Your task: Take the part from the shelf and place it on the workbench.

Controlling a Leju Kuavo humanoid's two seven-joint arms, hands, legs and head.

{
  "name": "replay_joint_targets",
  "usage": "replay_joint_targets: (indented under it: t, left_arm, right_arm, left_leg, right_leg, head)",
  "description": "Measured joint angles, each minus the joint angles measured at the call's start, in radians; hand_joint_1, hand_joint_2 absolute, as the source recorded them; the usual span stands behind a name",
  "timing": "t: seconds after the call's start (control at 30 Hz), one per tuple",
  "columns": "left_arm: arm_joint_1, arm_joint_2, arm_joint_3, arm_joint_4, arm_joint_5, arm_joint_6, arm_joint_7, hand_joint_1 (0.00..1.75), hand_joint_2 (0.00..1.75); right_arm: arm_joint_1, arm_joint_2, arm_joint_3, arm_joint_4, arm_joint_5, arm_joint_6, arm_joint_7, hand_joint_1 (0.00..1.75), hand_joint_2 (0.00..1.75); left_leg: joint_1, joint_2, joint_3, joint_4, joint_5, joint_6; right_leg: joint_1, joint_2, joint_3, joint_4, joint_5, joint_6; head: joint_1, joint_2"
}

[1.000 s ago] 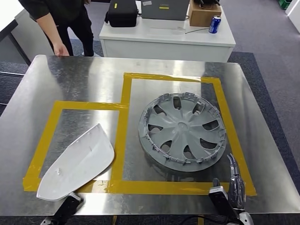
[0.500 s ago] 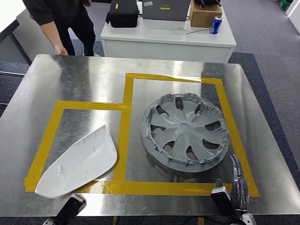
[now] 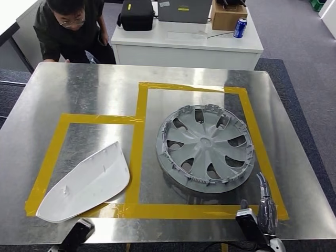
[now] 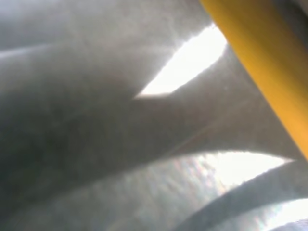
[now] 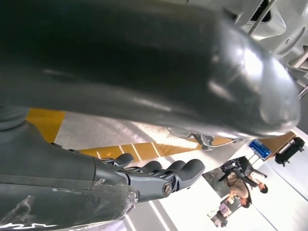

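Note:
A white shell-shaped part (image 3: pixel 85 184) lies flat on the metal workbench (image 3: pixel 99 89), partly inside the left yellow tape outline (image 3: pixel 51 152), its near end across the front tape. A grey hubcap (image 3: pixel 204 148) lies in the right outline. My left hand (image 3: pixel 77 234) shows as a dark piece at the bench's front edge, just under the white part's near end; how its fingers stand is hidden. My right hand (image 3: pixel 265 212) sits at the front right, close to the hubcap's rim, fingers stretched out and holding nothing. The right wrist view shows those fingers (image 5: pixel 171 175) apart from the hubcap (image 5: pixel 287 19).
A person (image 3: pixel 69 29) leans over the bench's far left corner. Behind the bench a white table (image 3: pixel 186 44) carries a black case (image 3: pixel 136 14), a cardboard box (image 3: pixel 228 16) and a blue can (image 3: pixel 240 27). Grey carpet surrounds the bench.
The person has bent lower at the far left corner. The white part's pointed end has shifted slightly left. My left hand has slipped a little lower; the right hand has hardly moved.

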Motion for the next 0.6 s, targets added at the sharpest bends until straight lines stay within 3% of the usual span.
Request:
replay_joint_targets:
  t: [0.6]
  left_arm:
    - [0.028, -0.012, 0.023, -0.032, 0.091, -0.011, 0.001, 0.00, 0.00]
  right_arm:
    - [0.001, 0.019, -0.006, -0.010, -0.044, 0.018, -0.005, 0.00, 0.00]
  left_leg:
    - [0.006, 0.005, 0.000, 0.000, -0.001, -0.001]
  right_leg:
    - [0.006, 0.007, -0.003, 0.000, 0.002, 0.000]
  head:
    - [0.000, 0.000]
